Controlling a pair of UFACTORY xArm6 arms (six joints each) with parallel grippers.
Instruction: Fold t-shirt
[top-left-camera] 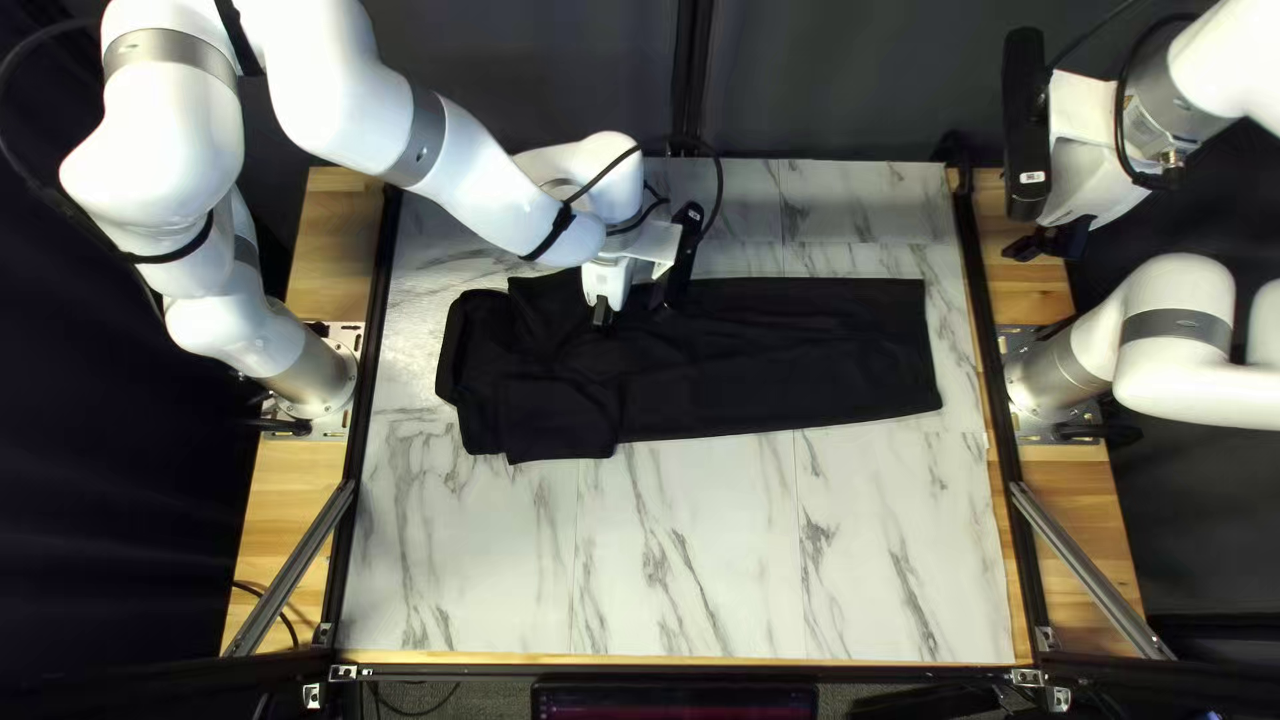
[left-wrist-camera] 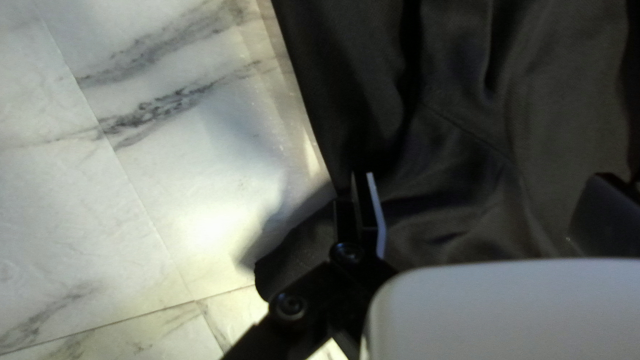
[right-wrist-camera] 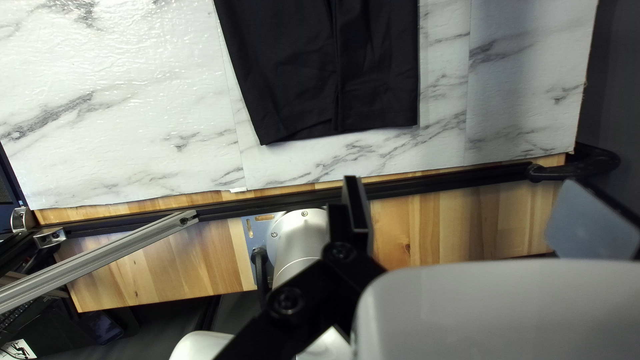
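The black garment lies lengthwise across the table, layered and rumpled at the left of the top left view, flatter toward the right. My left gripper is low over its far part. Seen from the left wrist, my left gripper is open, with creased black cloth beneath and between its fingers; one finger is near the cloth's edge. My right gripper hangs beyond the table's right edge. From the right wrist, my right gripper stands open and holds nothing, with the garment's straight end ahead of it.
The marble-patterned tabletop shows broadly along the near side. Black rails run down both sides, with a grey diagonal brace at the near right. My right arm's base stands beside the wooden edge. A dark curtain hangs behind.
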